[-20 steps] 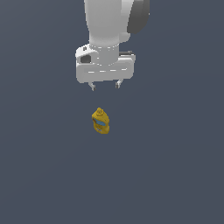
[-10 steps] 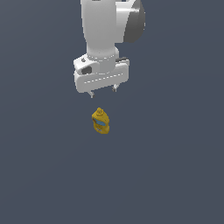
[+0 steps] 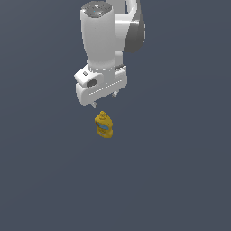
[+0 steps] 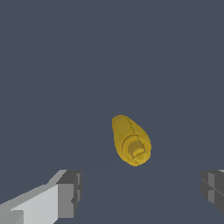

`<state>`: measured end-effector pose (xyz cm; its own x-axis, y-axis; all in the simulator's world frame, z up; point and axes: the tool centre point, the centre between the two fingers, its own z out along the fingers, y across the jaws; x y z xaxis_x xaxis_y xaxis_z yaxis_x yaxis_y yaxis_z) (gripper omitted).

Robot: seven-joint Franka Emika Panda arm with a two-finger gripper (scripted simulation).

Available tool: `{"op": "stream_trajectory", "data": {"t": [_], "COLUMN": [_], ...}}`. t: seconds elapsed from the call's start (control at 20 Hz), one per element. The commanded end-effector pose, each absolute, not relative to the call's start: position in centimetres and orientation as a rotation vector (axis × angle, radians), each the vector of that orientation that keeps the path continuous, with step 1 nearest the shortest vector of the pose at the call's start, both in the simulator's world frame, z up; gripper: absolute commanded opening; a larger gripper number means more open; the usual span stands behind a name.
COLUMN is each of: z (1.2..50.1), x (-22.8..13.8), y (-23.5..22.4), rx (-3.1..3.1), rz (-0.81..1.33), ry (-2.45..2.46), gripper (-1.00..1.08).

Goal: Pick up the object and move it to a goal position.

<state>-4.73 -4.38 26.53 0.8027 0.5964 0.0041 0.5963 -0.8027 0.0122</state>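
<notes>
The small yellow squeeze bottle [image 3: 104, 125] with a blue label patch stands on the dark grey floor near the middle of the exterior view, its nozzle cap up. In the wrist view I see the bottle [image 4: 131, 140] from above, cap toward the camera. My gripper [image 3: 104, 99] hangs just above and slightly behind the bottle, apart from it. Its jaws stand wide apart and empty; in the wrist view the gripper [image 4: 142, 192] shows one grey fingertip [image 4: 70, 194] on each side, with the bottle between and beyond them.
Only the flat dark grey floor [image 3: 180, 180] surrounds the bottle. The white arm [image 3: 106, 40] rises above the gripper toward the top of the exterior view.
The arm has tilted and shifted slightly toward the exterior view's left, with the gripper staying above the bottle. The bottle has not moved.
</notes>
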Motion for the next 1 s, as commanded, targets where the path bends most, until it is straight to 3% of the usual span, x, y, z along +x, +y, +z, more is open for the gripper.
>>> {"op": "stream_trajectory", "data": {"t": [0.0,0.95], "z": [25.9,22.3], "x": [-4.6,-4.3], "y": [-4.6,-6.0], "rx": [2.943,2.733], "rz": [0.010,0.000], "ry": [1.073,1.548], "gripper": [1.00,1.00]}}
